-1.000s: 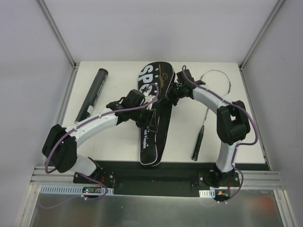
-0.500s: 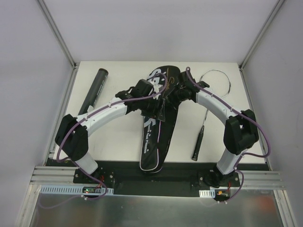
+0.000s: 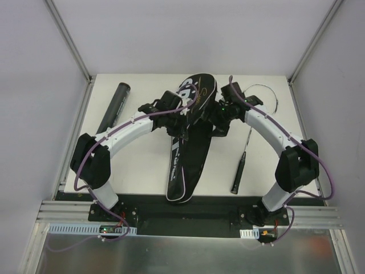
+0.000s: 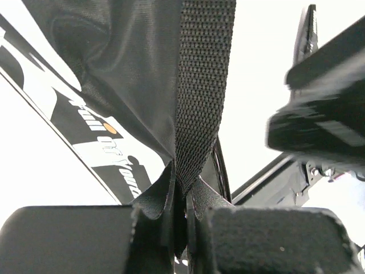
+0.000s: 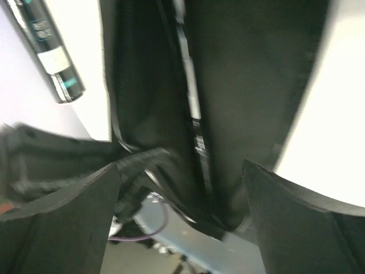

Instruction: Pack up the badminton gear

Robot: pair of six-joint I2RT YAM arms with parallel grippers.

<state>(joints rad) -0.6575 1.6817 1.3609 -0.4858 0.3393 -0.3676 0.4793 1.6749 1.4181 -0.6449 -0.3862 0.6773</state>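
Left gripper (image 4: 179, 228) clamped on bag (image 3: 191, 148) strap (image 4: 202, 85); right gripper (image 5: 179, 211) jaws apart over bag. Racket (image 3: 246, 142) at bag's 3 o'clock, tube (image 3: 114, 111) at 10.

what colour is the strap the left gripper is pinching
Black woven webbing. The strap shows best in the left wrist view, clamped in the left gripper.

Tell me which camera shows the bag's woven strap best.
Left wrist: the woven strap runs down the middle of the frame, pinched by the left end effector. Top external shows the whole bag, but the left arm hides the strap. Right wrist shows blurred bag fabric, the tube and the table, no strap.
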